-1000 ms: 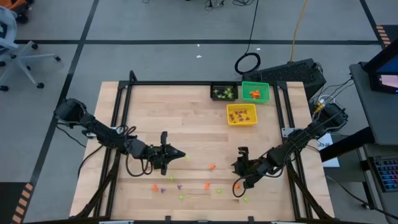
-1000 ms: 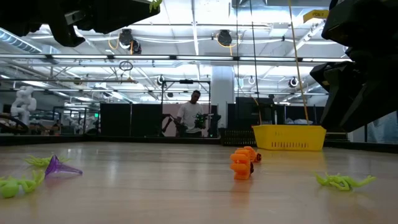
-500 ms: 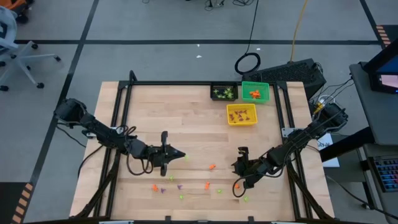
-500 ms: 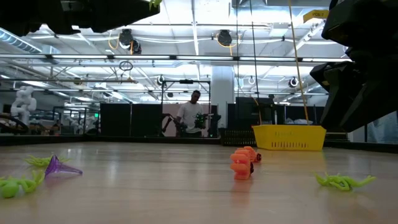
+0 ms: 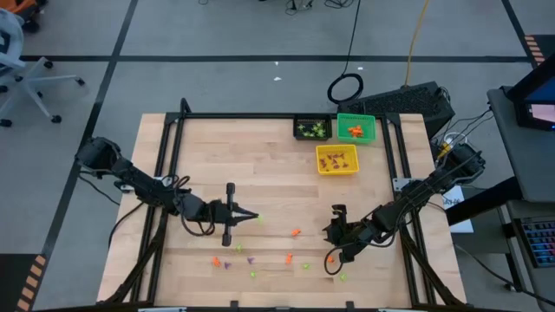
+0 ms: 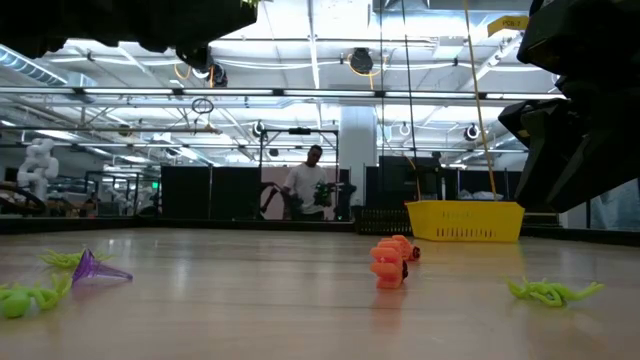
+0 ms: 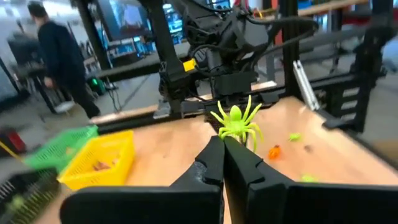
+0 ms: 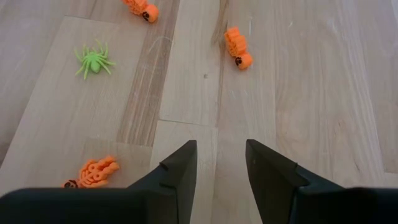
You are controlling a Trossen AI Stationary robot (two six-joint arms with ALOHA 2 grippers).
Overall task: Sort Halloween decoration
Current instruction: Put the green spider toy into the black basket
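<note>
Counter state: far half is mostly bare wood, with three bins clustered at the far right edge: black bin, green bin, yellow bin just in front of them. Open room across the middle and the whole far left.

Left hand sits mid-counter, left of centre, lifted off the wood, fingers pinched shut on a light-green spider; spider legs splay out past the fingertips.

Right hand is low over the near right part of the counter, fingers parted narrow, nothing between them, bare wood under the gap.

Loose trinkets all lie in a band along the near edge, between the two hands:
- orange piece nearest centre
- orange caterpillar and green spider ahead of the right hand, another orange piece just beside its finger
- purple cone and green pieces toward the near left
- green spider near right

Near edge is not tight; the clutter leaves plenty of clear wood there. Person stands in the room well beyond the counter.
</note>
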